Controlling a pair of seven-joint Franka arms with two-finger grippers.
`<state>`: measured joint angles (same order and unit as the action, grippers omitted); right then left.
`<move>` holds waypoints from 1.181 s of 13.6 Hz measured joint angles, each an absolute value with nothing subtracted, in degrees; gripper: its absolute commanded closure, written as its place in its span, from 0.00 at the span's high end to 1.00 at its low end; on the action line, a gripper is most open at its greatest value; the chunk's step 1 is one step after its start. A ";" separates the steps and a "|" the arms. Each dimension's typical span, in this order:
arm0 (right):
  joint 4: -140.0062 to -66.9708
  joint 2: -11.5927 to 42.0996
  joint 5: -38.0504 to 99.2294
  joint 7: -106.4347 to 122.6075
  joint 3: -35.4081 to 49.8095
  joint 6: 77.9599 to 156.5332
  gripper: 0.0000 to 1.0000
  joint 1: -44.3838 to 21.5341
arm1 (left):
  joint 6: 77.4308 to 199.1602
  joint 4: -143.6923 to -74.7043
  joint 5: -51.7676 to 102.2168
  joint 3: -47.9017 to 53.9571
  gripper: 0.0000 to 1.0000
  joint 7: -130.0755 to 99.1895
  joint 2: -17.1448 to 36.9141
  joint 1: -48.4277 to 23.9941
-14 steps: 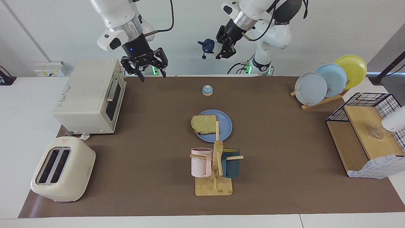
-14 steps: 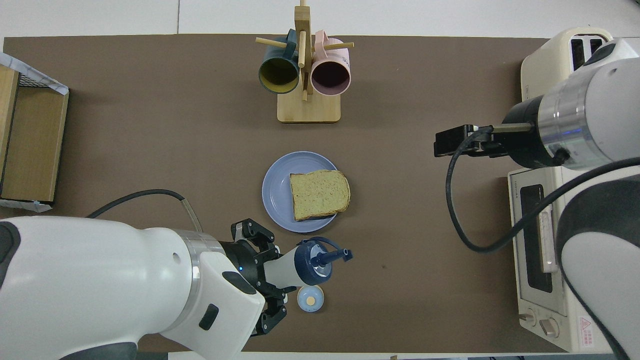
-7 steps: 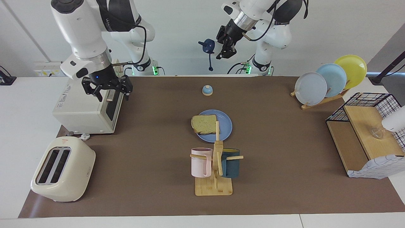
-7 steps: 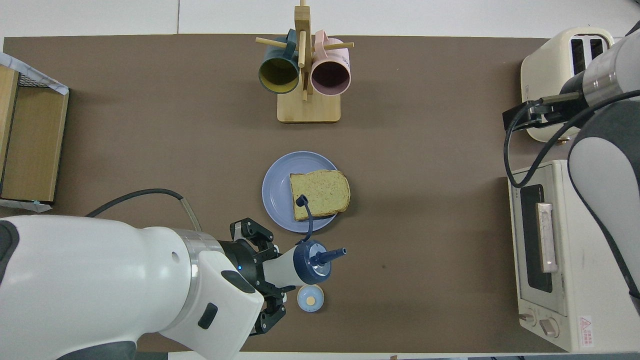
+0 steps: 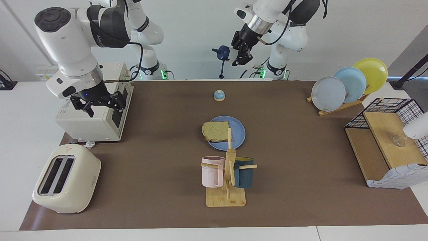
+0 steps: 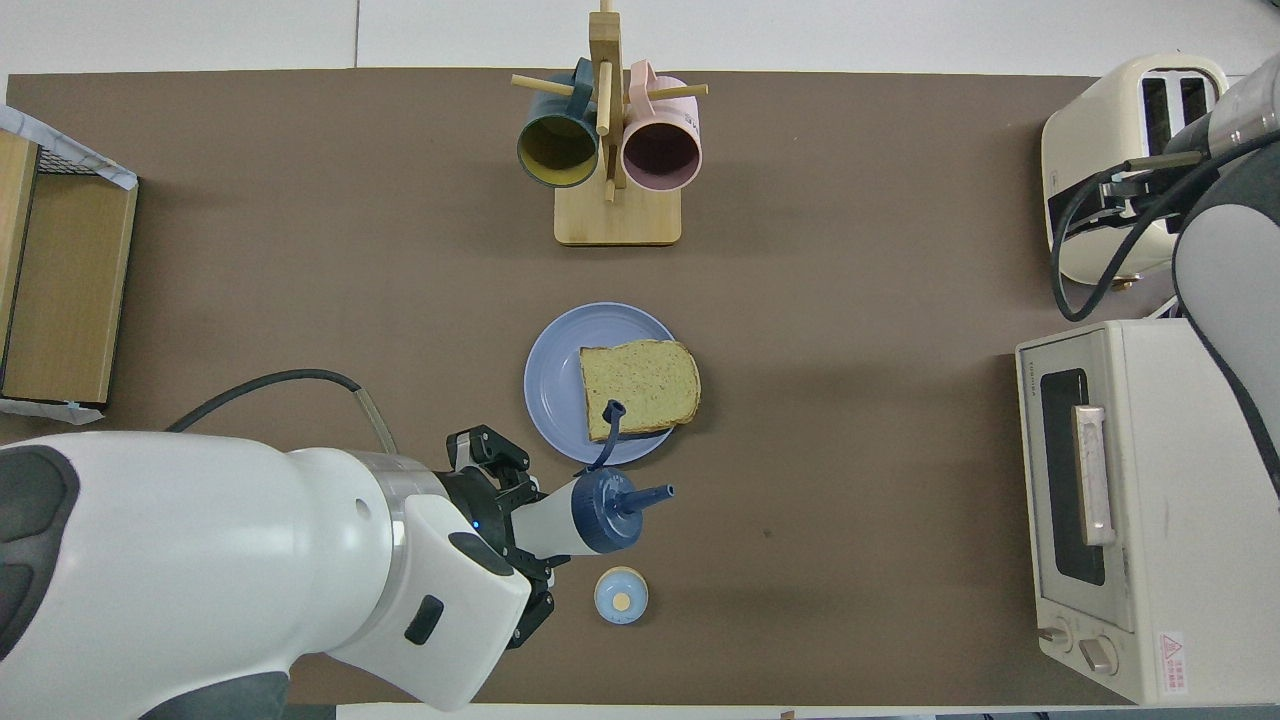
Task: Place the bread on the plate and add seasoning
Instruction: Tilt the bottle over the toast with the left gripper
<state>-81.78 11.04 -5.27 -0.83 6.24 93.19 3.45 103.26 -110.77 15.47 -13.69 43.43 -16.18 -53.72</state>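
While the left jaws [image 5: 241,53] pinch the seasoning [image 6: 585,499] short of the bread [image 6: 640,388], a pour could miss; right jaws [image 5: 97,105] gape empty.

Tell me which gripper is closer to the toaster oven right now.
Right. The right gripper hangs open near the toaster oven; the left gripper holds the seasoning bottle aloft above the bell.
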 measured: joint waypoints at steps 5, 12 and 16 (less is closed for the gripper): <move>-84.83 10.88 -0.57 -0.83 6.15 95.86 1.00 5.50 | 103.20 -110.93 11.39 -13.61 0.00 43.43 -14.30 -53.72; -88.28 9.12 -0.21 -0.83 6.15 96.29 1.00 5.95 | 103.21 -110.98 6.08 -13.45 0.00 43.43 -11.70 -53.78; -89.66 8.50 -0.12 -0.83 6.20 96.86 1.00 5.69 | 103.43 -110.93 1.35 -13.09 0.00 43.43 -8.76 -53.88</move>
<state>-89.66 8.50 -0.12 -0.83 6.20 96.86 5.69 103.43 -110.93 1.35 -13.09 43.43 -8.76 -53.88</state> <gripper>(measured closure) 0.000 0.590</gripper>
